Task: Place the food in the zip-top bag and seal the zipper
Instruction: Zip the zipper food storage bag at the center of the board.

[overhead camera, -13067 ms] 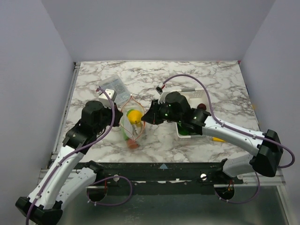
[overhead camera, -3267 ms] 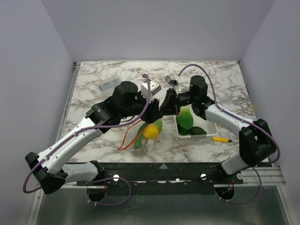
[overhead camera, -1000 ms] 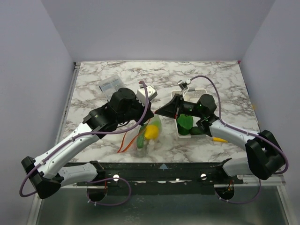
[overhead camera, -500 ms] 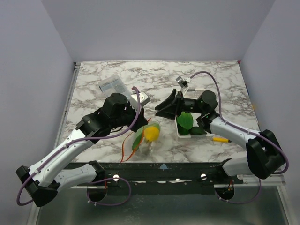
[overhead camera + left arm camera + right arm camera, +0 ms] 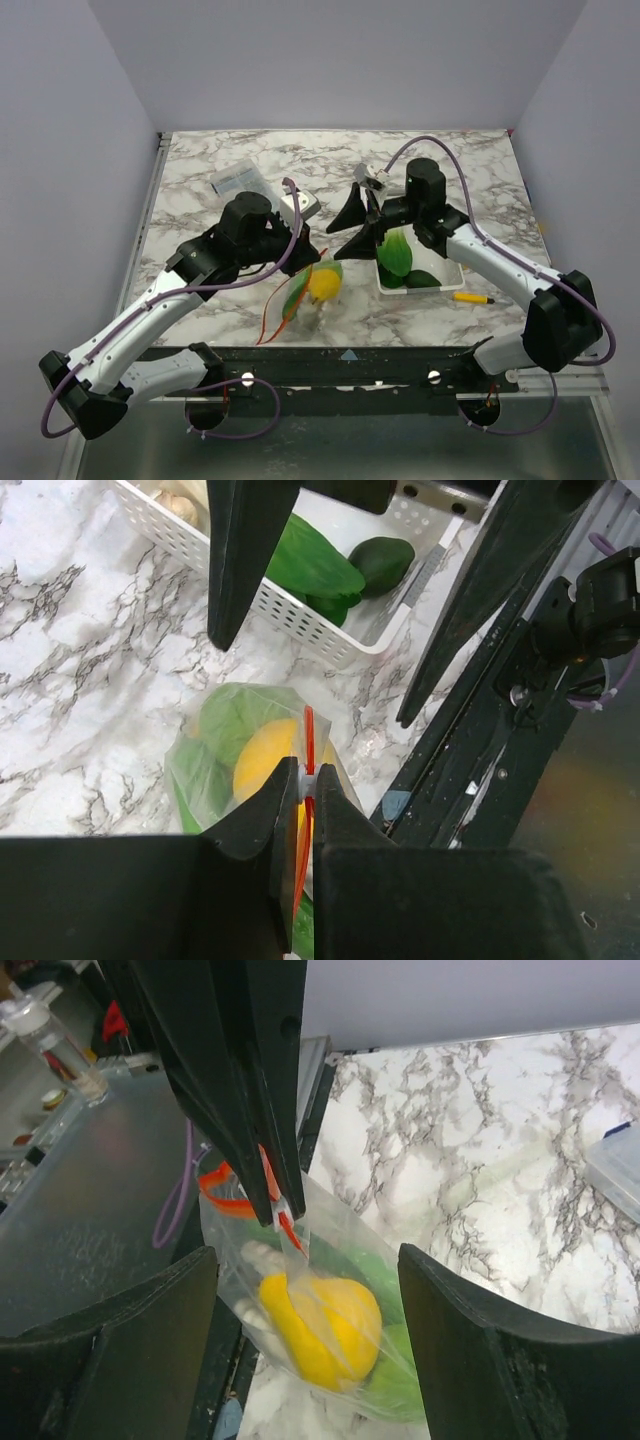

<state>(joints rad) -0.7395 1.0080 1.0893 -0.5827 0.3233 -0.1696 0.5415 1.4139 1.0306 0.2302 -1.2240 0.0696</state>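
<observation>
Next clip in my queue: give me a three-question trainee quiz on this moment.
1. True or false: the right gripper is shut.
2. The left gripper pinches: A the zipper, B the basket, C nothing.
3. Fill in: the yellow food lies inside the ____.
Key: 1 false, it is open. 2 A. 3 the zip-top bag.
</observation>
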